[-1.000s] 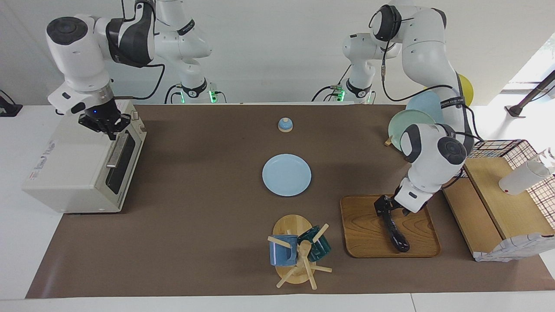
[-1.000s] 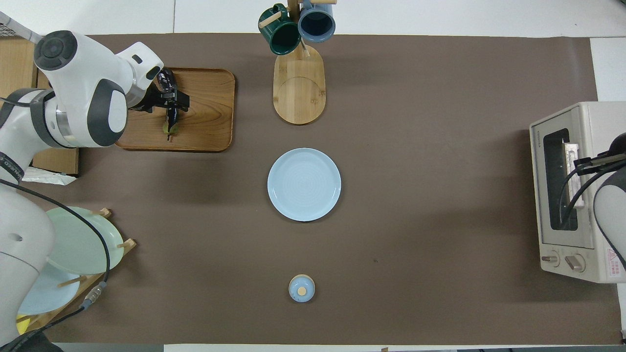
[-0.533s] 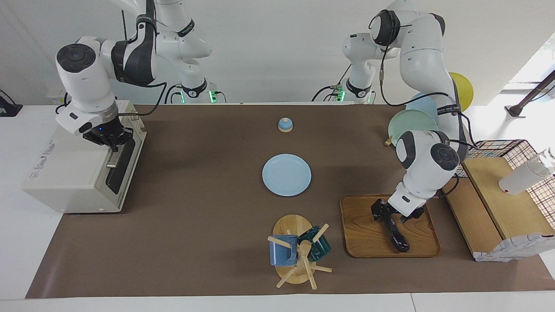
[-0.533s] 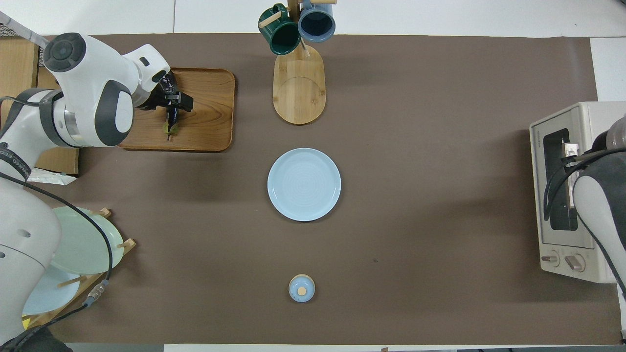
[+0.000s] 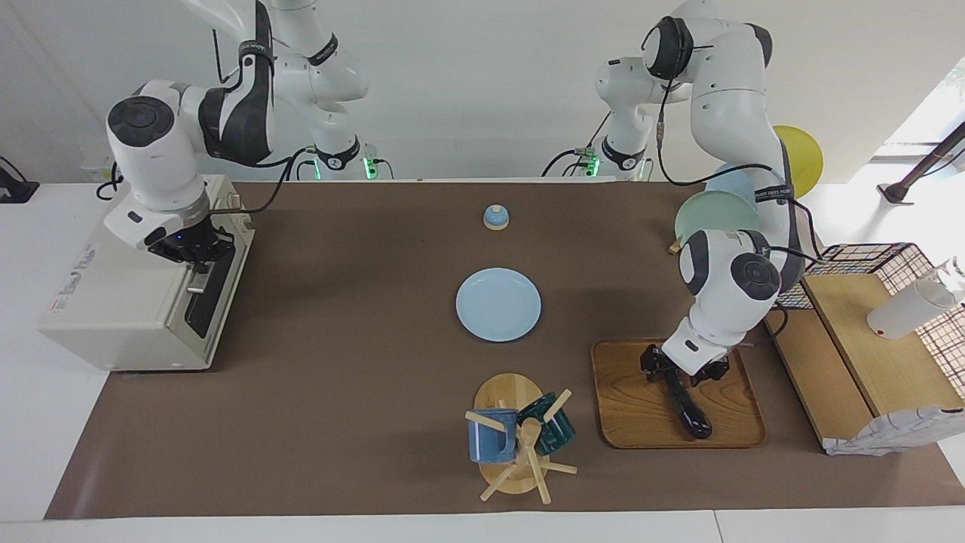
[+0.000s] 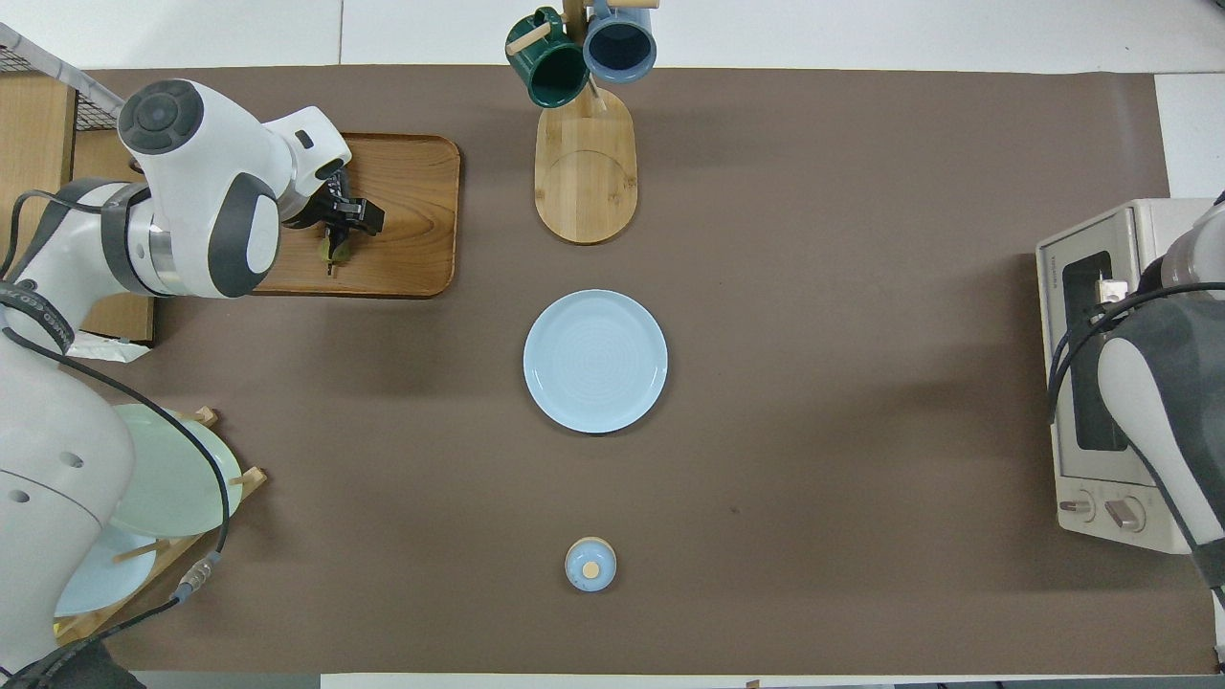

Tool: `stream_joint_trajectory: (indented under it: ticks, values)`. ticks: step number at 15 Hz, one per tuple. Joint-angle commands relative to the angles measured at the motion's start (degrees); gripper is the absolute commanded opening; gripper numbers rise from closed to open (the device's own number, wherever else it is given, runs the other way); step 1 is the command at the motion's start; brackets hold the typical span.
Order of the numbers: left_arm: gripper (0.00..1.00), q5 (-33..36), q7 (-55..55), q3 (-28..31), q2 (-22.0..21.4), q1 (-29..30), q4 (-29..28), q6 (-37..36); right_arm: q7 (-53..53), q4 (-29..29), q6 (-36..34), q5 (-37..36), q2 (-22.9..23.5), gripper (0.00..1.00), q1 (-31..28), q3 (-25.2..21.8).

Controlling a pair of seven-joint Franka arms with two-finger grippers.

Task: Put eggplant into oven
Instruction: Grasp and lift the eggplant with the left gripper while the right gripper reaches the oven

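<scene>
Lying glossy, slim eggplant (image 5: 687, 405) on grained wooden tray (image 5: 632, 411).

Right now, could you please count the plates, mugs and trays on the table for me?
Plates: 4 (centre plate, green plate, blue racked plate, yellow plate)
Mugs: 2 (blue mug, green mug)
Trays: 1 (wooden tray)
Total: 7
</scene>
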Motion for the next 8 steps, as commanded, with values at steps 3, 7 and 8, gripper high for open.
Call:
stream_joint_trajectory:
  ticks: [3,7,8]
  values:
    - [0.1,0.8,0.4,0.1,-1.1,0.5,-0.6,-0.8,4.7,-6.1,9.3,2.5,0.7,0.0,2.3,0.3]
    - [0.0,-4.8,0.3,0.1,-2.5,0.8,3.4,-6.9,6.5,-9.4,15.1,5.6,2.1,0.0,4.0,0.3]
    - [0.0,-6.5,-0.3,0.2,-5.0,0.6,2.9,-8.8,6.5,-10.7,17.4,6.8,2.6,0.0,4.0,0.3]
